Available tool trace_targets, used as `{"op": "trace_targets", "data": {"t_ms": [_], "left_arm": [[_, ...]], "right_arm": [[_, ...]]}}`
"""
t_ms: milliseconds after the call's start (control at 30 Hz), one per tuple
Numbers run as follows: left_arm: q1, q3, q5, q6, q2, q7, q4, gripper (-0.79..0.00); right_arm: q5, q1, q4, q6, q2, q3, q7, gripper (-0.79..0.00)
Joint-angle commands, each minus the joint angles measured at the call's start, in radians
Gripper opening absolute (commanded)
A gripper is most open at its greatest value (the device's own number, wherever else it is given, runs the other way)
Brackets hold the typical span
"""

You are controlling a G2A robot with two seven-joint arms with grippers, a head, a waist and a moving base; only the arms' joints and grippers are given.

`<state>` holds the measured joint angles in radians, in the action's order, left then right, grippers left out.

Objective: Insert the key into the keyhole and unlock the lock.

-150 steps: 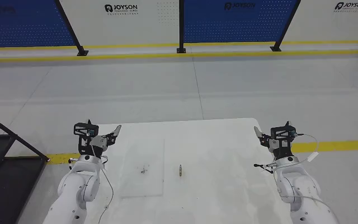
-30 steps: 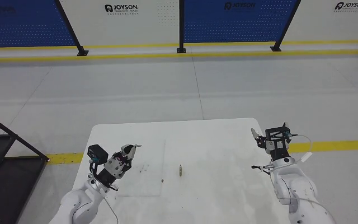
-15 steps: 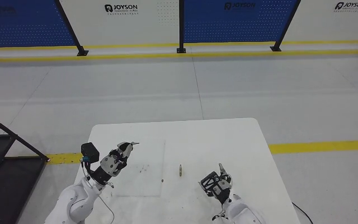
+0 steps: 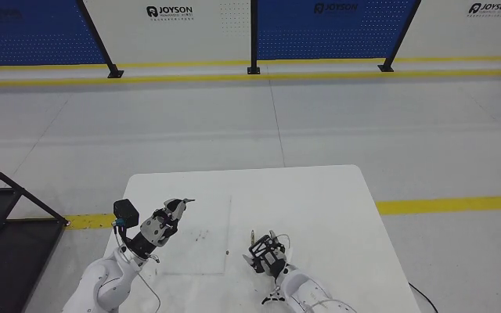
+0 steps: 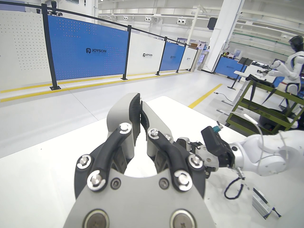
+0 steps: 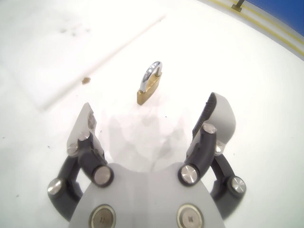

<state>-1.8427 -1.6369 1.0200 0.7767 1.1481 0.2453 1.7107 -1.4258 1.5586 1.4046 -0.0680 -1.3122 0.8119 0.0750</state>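
Right wrist view has the lock (image 6: 149, 88) upright on the white tabletop (image 6: 213, 48), shackle closed and no key seen in it, so I judge the unlocking not begun. The right gripper (image 6: 150, 105) hangs wide open just short of the lock, midway between the side edges and toward the near edge. The left gripper (image 5: 139, 104) is over the tabletop's left side, fingers pressed together; whether a key sits between them I cannot tell. A thin sheet (image 4: 200, 235) and a brown speck (image 6: 86, 80) lie beside the lock. Beyond are a pale floor (image 4: 235, 125), yellow lines (image 4: 235, 77) and blue and white panels (image 4: 329, 27).

White table (image 4: 329, 196); blue-white fence panels (image 4: 329, 31) behind; yellow floor line (image 4: 438, 206) beside table.
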Motion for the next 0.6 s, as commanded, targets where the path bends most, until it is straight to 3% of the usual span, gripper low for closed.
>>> {"op": "trace_targets", "data": {"t_ms": [0,133,567], "left_arm": [[0.000,0.000,0.000,0.000,0.000,0.000,0.000,-0.785],[0.000,0.000,0.000,0.000,0.000,0.000,0.000,-0.785],[0.000,0.000,0.000,0.000,0.000,0.000,0.000,-0.785]], "right_arm": [[0.013,-0.013,-0.021,-0.010,-0.007,-0.011,-0.014,-0.283],[0.023,-0.032,-0.052,-0.031,-0.021,-0.033,-0.028,-0.388],[0.049,-0.079,-0.120,-0.091,-0.056,-0.070,-0.051,-0.505]]}}
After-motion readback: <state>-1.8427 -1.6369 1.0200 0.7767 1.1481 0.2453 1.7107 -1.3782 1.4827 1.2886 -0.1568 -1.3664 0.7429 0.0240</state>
